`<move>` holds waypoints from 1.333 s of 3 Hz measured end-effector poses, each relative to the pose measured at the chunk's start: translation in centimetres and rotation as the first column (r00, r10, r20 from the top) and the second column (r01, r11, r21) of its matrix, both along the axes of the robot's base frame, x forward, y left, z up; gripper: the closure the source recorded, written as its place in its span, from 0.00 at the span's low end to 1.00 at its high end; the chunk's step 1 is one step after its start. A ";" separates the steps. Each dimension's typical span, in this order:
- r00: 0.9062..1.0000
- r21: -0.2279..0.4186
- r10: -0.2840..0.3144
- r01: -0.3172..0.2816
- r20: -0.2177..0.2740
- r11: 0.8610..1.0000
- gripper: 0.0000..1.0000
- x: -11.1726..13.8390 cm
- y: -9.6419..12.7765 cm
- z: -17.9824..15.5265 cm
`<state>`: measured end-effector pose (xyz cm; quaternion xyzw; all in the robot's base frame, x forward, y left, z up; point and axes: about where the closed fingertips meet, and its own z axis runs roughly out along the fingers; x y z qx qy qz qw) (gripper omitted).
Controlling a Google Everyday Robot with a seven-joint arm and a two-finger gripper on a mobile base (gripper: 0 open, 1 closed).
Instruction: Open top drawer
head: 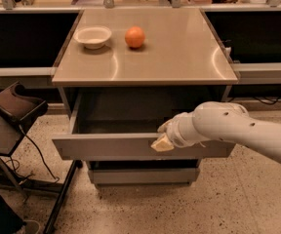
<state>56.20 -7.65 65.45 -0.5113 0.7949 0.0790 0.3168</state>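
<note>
One white robot arm: reaches from right, we say nearly level.
Pale two-finger gripper: at wide grey metal top drawer front edge.
Jaws: clamped on it.

The top drawer is seen partly open, drawn out towards the near side from under the tabletop. Its front is a flat grey metal panel with no handle, held level and square to the cabinet. A dim, plain grey interior is exposed behind it. The gripper is placed at the front's upper edge, right of its middle.
</note>
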 end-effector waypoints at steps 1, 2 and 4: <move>1.000 0.001 0.005 -0.005 0.009 1.000 1.00 -1.2 0.0 -0.1; 1.000 0.001 0.005 -0.005 0.009 1.000 1.00 -1.2 -0.1 0.1; 1.000 0.010 0.004 -0.004 0.020 1.000 1.00 -2.7 -0.2 0.1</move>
